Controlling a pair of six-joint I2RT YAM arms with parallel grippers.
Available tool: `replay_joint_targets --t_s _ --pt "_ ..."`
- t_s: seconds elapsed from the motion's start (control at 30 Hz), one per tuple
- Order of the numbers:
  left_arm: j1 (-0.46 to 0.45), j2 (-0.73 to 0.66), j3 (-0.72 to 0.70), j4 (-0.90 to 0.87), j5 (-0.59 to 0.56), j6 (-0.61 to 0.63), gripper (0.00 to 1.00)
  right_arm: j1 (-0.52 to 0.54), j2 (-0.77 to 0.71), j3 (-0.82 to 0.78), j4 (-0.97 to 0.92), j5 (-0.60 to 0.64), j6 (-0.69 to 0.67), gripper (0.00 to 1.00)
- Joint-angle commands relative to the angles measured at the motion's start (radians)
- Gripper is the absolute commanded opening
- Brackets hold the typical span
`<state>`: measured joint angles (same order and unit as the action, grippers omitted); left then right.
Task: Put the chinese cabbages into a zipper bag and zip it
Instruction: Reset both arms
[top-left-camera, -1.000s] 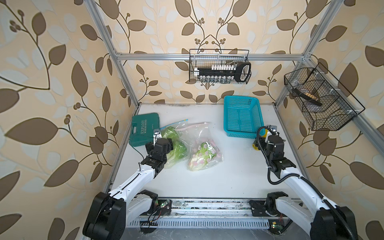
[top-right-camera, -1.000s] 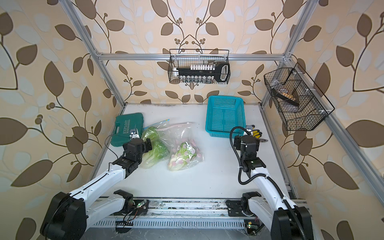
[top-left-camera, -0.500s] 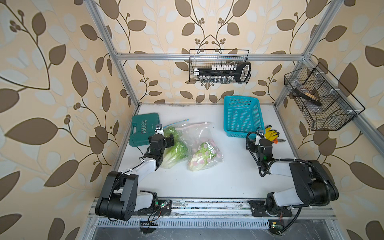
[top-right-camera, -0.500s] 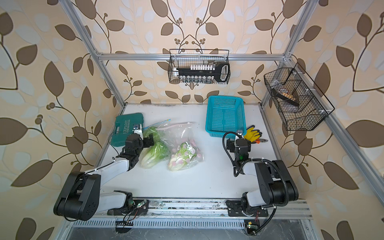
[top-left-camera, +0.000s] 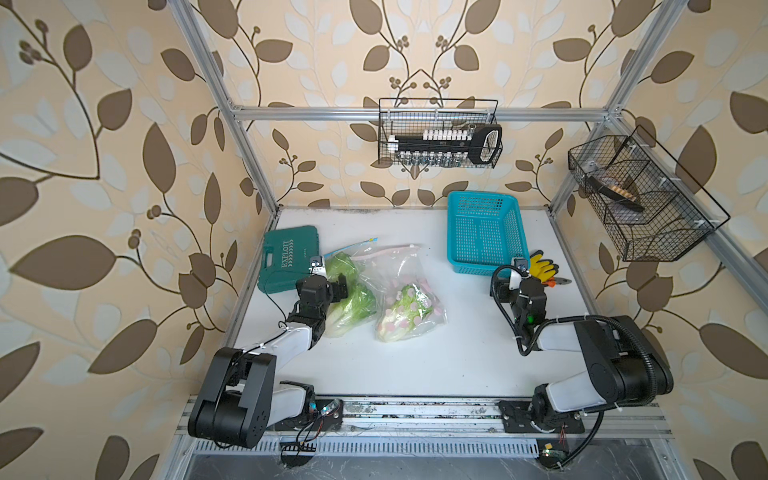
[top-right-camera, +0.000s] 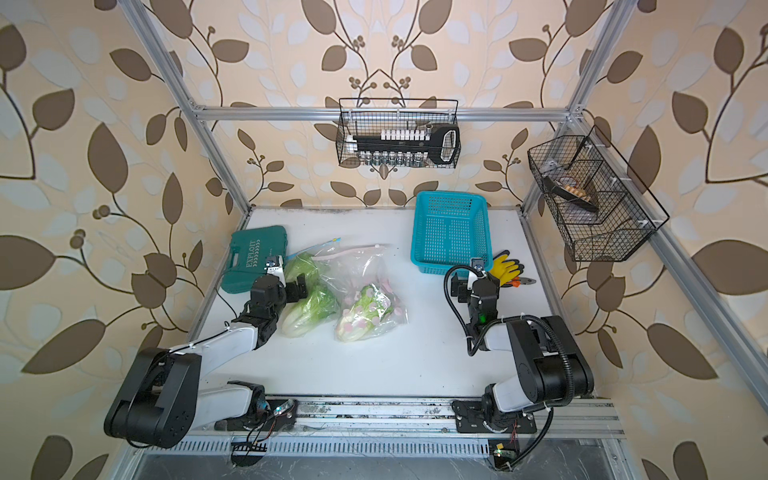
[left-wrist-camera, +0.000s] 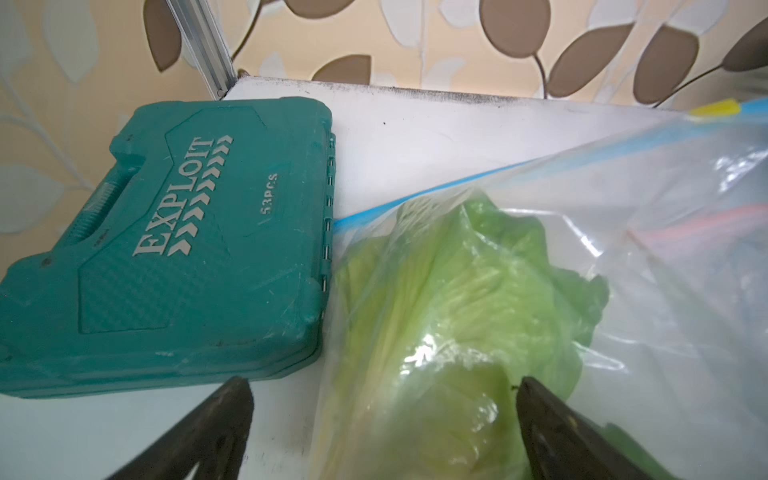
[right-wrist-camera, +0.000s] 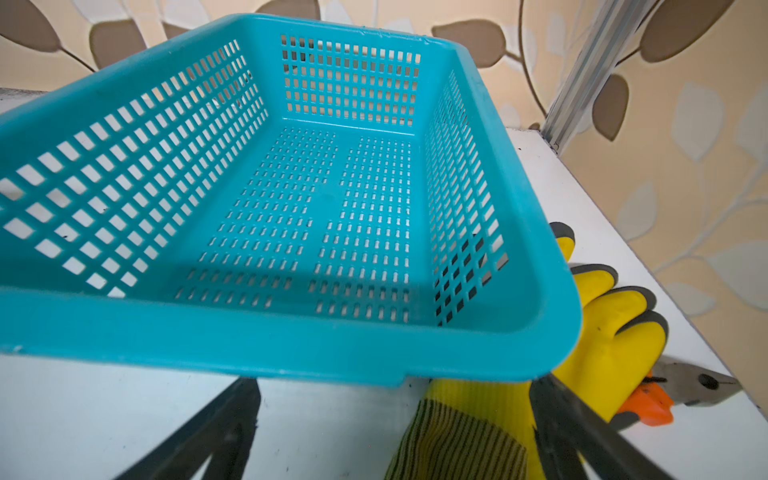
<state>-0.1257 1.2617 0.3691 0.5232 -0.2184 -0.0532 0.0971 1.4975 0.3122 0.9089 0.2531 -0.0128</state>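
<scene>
Nearer: left gripper, spread, empty; chinese cabbages just ahead, zipper bag mouth beyond toward worktop far edge; right gripper spread, well apart.

White shells, bulky black joints on left arm and right arm; ribbed black cable along the right; left gripper and right gripper black.

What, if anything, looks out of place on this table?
A yellow glove and pliers lie against the blue basket, unrelated to bagging. The cabbages sit in two bags, not one: blue-zip bag and pink-zip bag. Nothing looks spilled or damaged.
</scene>
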Motion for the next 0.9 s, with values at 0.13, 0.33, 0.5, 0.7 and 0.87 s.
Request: replay_joint_targets --t_s 0.13,0.33,0.5,0.7,0.87 --pt "0.009 0.139 -0.046 0.272 0.069 0.122 0.99 -0.008 0.009 0.024 -0.016 0.000 0.011 1.00" --pt "0.062 0.240 -0.025 0.314 0.087 0.072 0.99 -0.012 0.012 0.030 -0.026 0.000 0.015 1.00" --pt "0.108 0.232 -0.006 0.248 0.011 -0.021 0.99 -0.030 0.010 0.043 -0.053 -0.004 0.036 1.00" --pt "0.099 0.223 -0.012 0.256 -0.001 -0.017 0.99 -0.045 0.008 0.048 -0.065 -0.018 0.046 1.00" --pt "0.093 0.225 -0.007 0.250 -0.010 -0.011 0.99 -0.049 0.008 0.048 -0.066 -0.022 0.048 1.00"
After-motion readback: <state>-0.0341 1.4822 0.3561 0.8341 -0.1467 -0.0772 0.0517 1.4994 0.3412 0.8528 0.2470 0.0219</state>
